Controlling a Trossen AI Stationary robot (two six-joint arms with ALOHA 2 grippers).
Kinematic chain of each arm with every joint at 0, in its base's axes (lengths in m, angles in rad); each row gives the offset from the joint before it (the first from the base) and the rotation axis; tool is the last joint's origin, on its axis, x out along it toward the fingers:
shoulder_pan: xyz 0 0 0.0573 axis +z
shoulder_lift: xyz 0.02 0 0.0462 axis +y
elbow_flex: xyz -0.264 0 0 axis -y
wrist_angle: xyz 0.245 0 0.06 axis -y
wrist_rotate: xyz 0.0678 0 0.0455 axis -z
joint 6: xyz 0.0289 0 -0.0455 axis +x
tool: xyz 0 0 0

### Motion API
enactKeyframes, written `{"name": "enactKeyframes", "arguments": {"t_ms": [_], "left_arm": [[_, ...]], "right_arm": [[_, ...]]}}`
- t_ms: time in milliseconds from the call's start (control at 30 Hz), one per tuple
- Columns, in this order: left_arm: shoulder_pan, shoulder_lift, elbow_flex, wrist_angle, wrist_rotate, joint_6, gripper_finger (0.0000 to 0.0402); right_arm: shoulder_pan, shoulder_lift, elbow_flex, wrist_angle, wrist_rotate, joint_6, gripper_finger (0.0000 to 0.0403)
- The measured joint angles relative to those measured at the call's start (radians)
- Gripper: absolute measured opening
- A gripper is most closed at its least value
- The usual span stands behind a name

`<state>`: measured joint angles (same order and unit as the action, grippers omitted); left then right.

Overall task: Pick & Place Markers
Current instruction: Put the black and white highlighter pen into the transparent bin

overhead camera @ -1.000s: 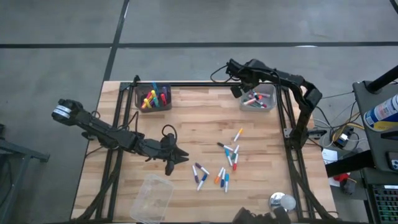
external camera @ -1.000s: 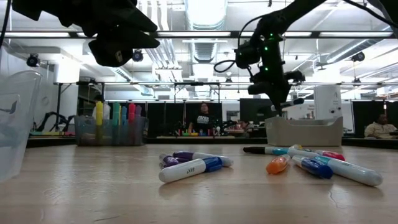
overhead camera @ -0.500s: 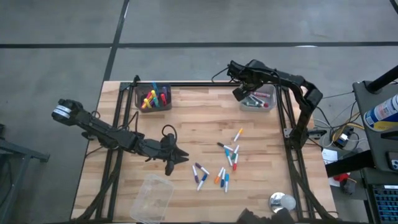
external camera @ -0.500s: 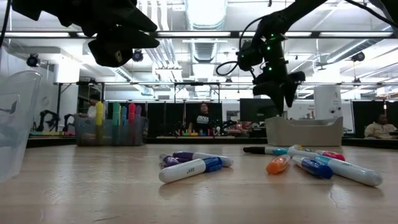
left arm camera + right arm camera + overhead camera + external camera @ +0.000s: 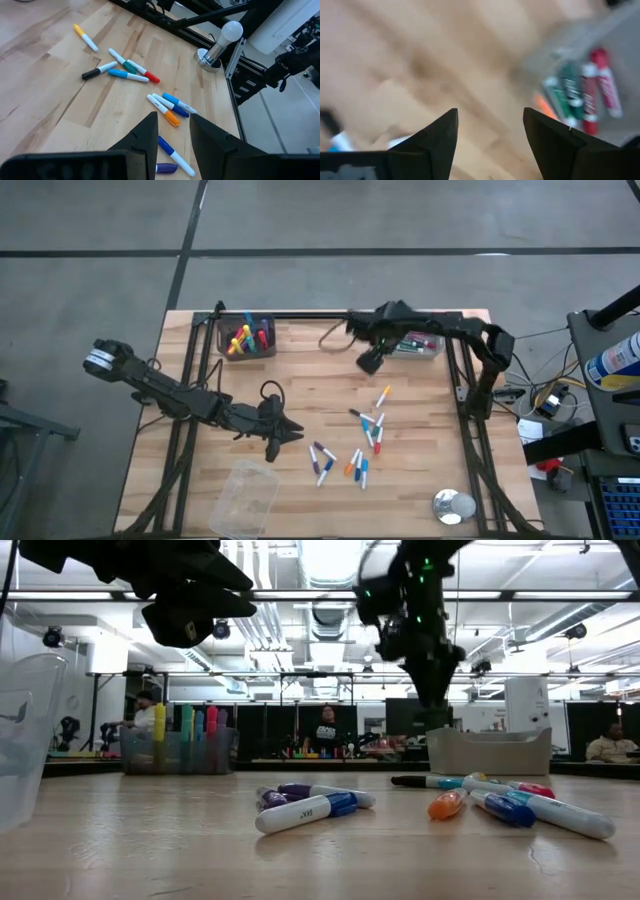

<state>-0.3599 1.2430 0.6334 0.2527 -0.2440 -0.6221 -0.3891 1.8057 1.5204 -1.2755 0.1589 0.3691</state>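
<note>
Fingers of the right gripper stand apart with nothing between them; in its wrist view the two dark fingers frame bare wood. It hangs above the table just off the near-left corner of the right bin, a clear tray at the back right of the table that holds several markers, red, green and orange among them. In the low view this gripper hangs in the air to the left of that bin, well clear of the tabletop.

The left gripper hovers over the middle-left of the table, its fingers partly open and empty, pointing towards the loose markers. These lie scattered on the wood in the centre, between the two grippers: a black, teal, blue and red cluster farther back with a yellow-capped one beyond it, and a nearer group with orange, blue and purple pens.

A second clear bin at the back left holds more markers standing upright, yellow, green and pink. An empty clear container sits at the front left edge of the table, and a light bulb on a metal base stands at the front right corner.
</note>
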Motion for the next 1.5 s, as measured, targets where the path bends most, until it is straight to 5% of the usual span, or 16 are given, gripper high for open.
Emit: {"name": "enactKeyframes", "arguments": {"t_ms": [267, 567, 1500], "left_arm": [[0.0, 0.0, 0.0, 0.0, 0.0, 0.0, 0.0106], [0.0, 0.0, 0.0, 0.0, 0.0, 0.0, 0.0106], [-0.001, 0.001, 0.0, 0.001, -0.001, -0.001, 0.0106]], "right_arm": [[0.262, 0.019, -0.006, 0.088, -0.003, 0.016, 0.0214], [0.42, 0.083, -0.012, 0.19, -0.003, 0.024, 0.0214], [0.464, 0.264, -0.104, 0.306, -0.015, 0.048, 0.0191]]}}
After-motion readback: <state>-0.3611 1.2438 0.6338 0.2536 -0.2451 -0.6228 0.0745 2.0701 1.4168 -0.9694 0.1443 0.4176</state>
